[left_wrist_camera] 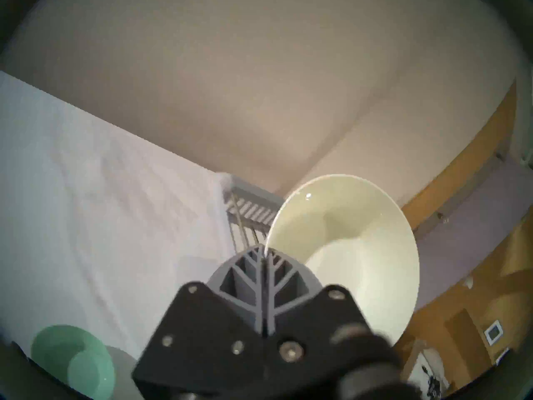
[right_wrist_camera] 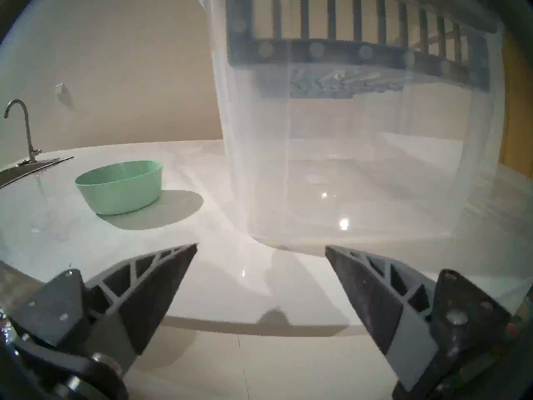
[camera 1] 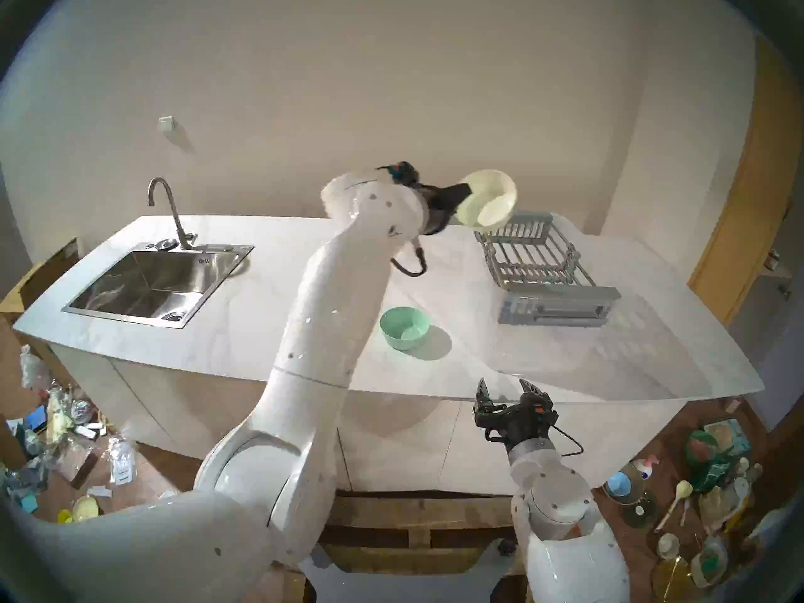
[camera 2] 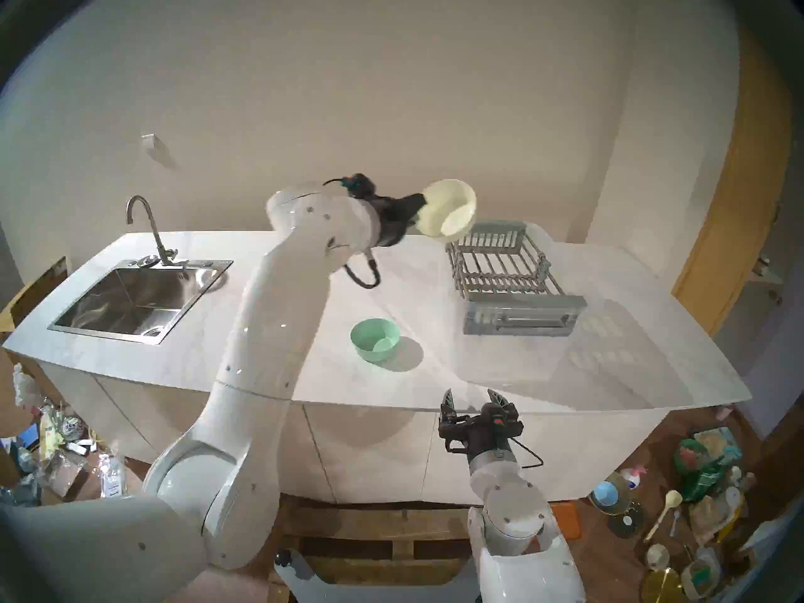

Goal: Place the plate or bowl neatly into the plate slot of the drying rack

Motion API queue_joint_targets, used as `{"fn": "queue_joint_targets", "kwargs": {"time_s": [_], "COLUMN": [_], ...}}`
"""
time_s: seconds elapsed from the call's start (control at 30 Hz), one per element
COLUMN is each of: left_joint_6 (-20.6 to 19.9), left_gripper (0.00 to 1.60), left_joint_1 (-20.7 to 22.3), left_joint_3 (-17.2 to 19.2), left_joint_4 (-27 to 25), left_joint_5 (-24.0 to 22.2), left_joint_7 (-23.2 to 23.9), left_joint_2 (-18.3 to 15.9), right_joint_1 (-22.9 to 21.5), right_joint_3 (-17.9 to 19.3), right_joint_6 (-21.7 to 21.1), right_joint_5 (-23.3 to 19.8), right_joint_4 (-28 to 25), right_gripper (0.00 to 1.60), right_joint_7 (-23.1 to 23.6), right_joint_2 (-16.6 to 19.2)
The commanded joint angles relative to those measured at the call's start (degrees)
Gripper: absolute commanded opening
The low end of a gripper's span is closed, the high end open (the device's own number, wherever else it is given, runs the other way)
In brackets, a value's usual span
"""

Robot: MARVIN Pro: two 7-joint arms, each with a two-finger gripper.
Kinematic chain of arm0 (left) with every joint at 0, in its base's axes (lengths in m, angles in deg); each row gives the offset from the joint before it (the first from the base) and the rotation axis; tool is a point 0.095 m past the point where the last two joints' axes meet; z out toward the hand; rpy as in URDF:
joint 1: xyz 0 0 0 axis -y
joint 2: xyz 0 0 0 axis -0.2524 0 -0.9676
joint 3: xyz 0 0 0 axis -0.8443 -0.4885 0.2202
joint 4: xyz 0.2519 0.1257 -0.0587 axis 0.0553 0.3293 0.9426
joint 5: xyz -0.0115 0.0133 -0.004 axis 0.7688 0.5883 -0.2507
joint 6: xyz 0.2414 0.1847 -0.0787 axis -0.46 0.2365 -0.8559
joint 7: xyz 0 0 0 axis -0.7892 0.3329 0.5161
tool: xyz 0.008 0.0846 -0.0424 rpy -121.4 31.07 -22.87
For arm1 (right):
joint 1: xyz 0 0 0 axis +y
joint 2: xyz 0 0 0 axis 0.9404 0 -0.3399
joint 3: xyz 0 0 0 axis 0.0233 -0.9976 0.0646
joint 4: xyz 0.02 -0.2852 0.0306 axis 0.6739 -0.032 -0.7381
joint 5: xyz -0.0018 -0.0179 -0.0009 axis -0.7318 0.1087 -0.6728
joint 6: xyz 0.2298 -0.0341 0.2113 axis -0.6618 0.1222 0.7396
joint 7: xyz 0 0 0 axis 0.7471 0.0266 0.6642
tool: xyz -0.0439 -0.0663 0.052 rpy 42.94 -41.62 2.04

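Note:
My left gripper point(camera 1: 467, 194) is shut on the rim of a cream bowl point(camera 1: 488, 202), which it holds tilted in the air above the far left corner of the grey drying rack point(camera 1: 561, 305). The plate slot point(camera 1: 533, 263), rows of toothed bars across the rack's base, holds nothing. In the left wrist view the fingertips point(left_wrist_camera: 264, 248) pinch the cream bowl's point(left_wrist_camera: 346, 246) edge, with the rack point(left_wrist_camera: 251, 206) behind. A mint green bowl point(camera 1: 405, 328) stands upright on the counter, left of the rack. My right gripper point(camera 1: 504, 391) is open and holds nothing at the counter's front edge.
The rack rests on a clear plastic tub point(right_wrist_camera: 375, 159) at the counter's right. A steel sink point(camera 1: 152, 284) with a faucet point(camera 1: 167, 206) is at the far left. Clutter lies on the floor on both sides of the counter.

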Motion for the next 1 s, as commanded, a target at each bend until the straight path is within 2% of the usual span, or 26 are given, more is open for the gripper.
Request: {"fn": "queue_joint_targets", "kwargs": {"time_s": [0.0,0.1,0.13,0.33,0.67,0.7,0.73,0.77,0.9,0.97], "left_joint_6": [-0.28,1.08,1.75,4.40,9.31,9.63,10.30,10.80,13.70,15.58], "left_gripper": [0.00,0.00,0.00,0.00,0.00,0.32,1.22,1.60,1.60,1.60], "left_joint_1": [6.68,10.44,10.37,16.14,24.58,25.24,25.90,26.53,29.42,31.04], "left_joint_3": [-3.67,-6.84,-7.03,-10.58,-12.91,-13.01,-13.04,-13.26,-13.44,-13.56], "left_joint_4": [4.28,11.00,11.82,21.16,35.50,36.64,37.90,38.98,44.23,47.18], "left_joint_5": [1.74,3.10,3.72,5.08,5.53,5.44,5.31,5.30,5.22,5.29], "left_joint_7": [1.61,1.94,1.85,3.00,7.16,7.88,8.74,9.67,14.92,19.13], "left_joint_2": [1.84,3.42,4.23,6.52,9.78,9.89,10.03,10.05,10.35,10.31], "right_joint_1": [-0.32,-0.36,-0.37,-0.44,-0.43,-0.43,-0.42,-0.41,-0.36,-0.32], "right_joint_3": [-0.06,-0.06,-0.06,-0.07,-0.07,-0.07,-0.07,-0.07,-0.08,-0.08], "right_joint_6": [0.33,0.35,0.35,0.36,0.37,0.37,0.37,0.36,0.35,0.34], "right_joint_5": [0.02,0.01,0.01,0.00,0.00,0.00,0.00,0.00,0.00,-0.01], "right_joint_4": [-1.49,-1.43,-1.41,-1.28,-1.30,-1.31,-1.32,-1.33,-1.43,-1.49], "right_gripper": [1.60,1.60,1.60,1.60,1.60,1.60,1.60,1.60,1.60,1.60], "right_joint_7": [0.04,0.03,0.03,0.02,0.01,0.01,0.01,0.01,0.01,0.01], "right_joint_2": [0.00,0.01,0.01,0.01,0.02,0.02,0.02,0.02,0.03,0.04]}}
